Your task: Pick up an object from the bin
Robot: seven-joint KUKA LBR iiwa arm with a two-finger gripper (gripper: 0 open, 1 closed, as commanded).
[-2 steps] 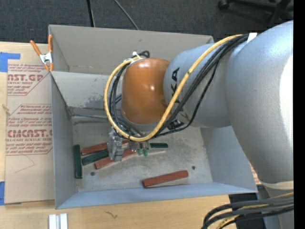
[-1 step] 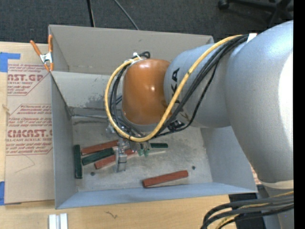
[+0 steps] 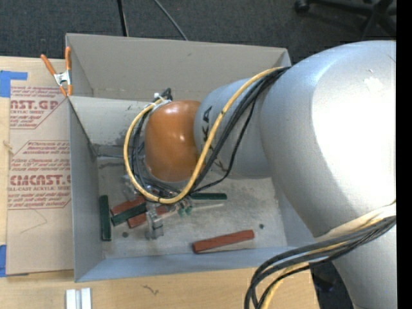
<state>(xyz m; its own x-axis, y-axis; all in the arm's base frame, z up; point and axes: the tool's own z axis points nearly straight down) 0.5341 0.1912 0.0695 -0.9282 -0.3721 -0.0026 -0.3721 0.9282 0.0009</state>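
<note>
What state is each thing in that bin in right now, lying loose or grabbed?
gripper, low in the bin, beside the small heap.
small heap of red-brown and green sticks, lying crossed.
red-brown bar, flat, alone near the front wall.
dark green bar, flat along the left wall.
green stick, flat, one end under the arm.

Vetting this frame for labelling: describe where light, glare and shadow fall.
Camera view: bright light washes the arm's big grey link near white; a soft sheen sits on the orange cover, which shades the floor of the bin beneath it, darkening the heaped sticks there; the red-brown stick lies evenly lit in the open.
</note>
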